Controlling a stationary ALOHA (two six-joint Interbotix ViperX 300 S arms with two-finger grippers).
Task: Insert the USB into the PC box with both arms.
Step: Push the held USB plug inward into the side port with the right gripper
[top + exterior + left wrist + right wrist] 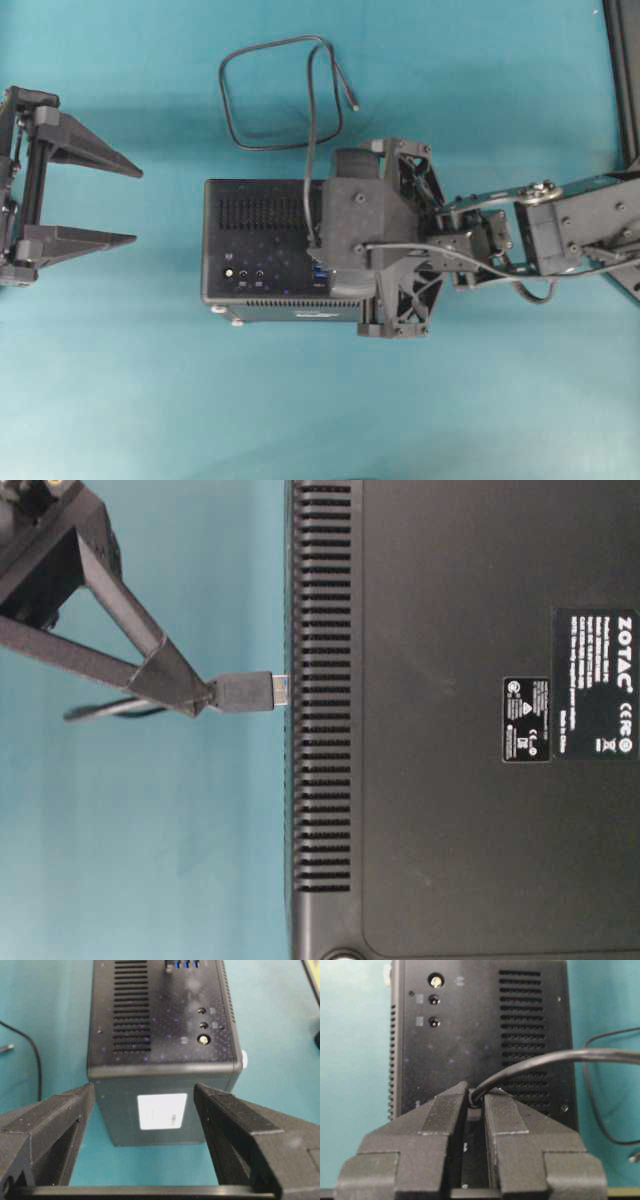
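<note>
A robotics lab bench: a plain teal tabletop (120,400) fills the frame, with black robot arms (560,225) entering from right and left edges and a dark frame rail (622,70) at upper right.

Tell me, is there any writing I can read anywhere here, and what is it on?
"ZOTAC", on the black label on the PC box.
"CE", on that label.
Its other lines: too small.
Small black sticker: print unreadable.
White sticker on the box's end: glared blank.
Port markings: blurred.
</note>
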